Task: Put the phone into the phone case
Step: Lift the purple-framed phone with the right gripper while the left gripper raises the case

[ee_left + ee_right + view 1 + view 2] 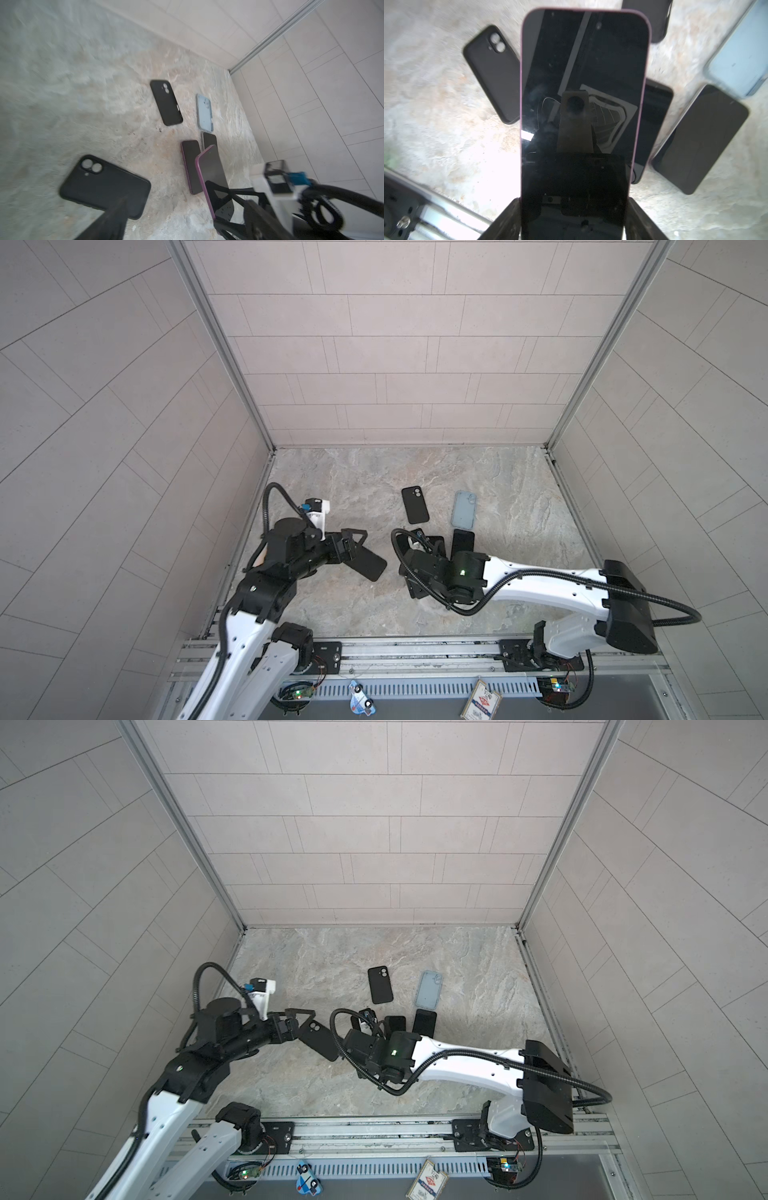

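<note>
My right gripper (574, 207) is shut on the long sides of a purple-edged phone (583, 104), lifted off the table with its dark screen facing the wrist camera. The left wrist view shows this phone (212, 172) tilted up on edge. A black phone case (368, 565) lies flat at centre left, camera cutout up. My left gripper (352, 546) stands open at that case's near end. One of its fingers (110, 220) hangs over the case (104, 185); nothing sits between the jaws.
A second black case (414, 504) and a light blue case (464, 509) lie farther back. Two more phones rest screen-up on the marble table (519, 531): a purple one (192, 166) and a dark one (462, 543). Tiled walls enclose three sides.
</note>
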You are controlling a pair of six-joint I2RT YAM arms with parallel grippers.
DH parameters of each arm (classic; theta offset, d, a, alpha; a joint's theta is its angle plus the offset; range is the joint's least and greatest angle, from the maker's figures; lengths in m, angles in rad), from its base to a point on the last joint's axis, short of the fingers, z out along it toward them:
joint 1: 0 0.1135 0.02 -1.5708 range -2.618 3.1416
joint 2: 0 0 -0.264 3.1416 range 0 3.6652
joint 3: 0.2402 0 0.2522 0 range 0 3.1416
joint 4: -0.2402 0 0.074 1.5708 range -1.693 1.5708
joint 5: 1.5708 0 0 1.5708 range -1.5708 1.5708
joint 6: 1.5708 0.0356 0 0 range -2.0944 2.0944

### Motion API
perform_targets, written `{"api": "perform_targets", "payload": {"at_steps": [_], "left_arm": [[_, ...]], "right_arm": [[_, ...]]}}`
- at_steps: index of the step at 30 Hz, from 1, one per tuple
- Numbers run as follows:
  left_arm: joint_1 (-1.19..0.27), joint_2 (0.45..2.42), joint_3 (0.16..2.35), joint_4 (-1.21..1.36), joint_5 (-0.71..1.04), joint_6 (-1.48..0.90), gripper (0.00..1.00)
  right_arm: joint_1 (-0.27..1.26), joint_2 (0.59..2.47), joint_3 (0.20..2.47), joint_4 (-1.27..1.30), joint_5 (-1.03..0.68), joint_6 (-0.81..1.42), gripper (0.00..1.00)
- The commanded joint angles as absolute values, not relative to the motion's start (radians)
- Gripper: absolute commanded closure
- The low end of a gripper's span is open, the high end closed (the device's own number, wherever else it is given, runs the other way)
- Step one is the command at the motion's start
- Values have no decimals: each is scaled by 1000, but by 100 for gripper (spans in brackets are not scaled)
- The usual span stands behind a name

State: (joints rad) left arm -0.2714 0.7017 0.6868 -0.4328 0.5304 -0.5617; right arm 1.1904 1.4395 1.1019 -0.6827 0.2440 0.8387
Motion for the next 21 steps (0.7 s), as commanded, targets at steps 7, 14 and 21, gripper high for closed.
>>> {"api": "perform_targets", "payload": {"at_steps": [7,14,21], "left_arm": [[-291,914,594,-4,765,-808,44],[-398,954,553,15,753,-811,46],[-472,982,519,128,743,-896,54]], "right_arm": [[1189,1250,951,-579,116,758,46],[1187,1205,944,-562,94,766,47],[1183,1245,996,-560,49,743,48]]}}
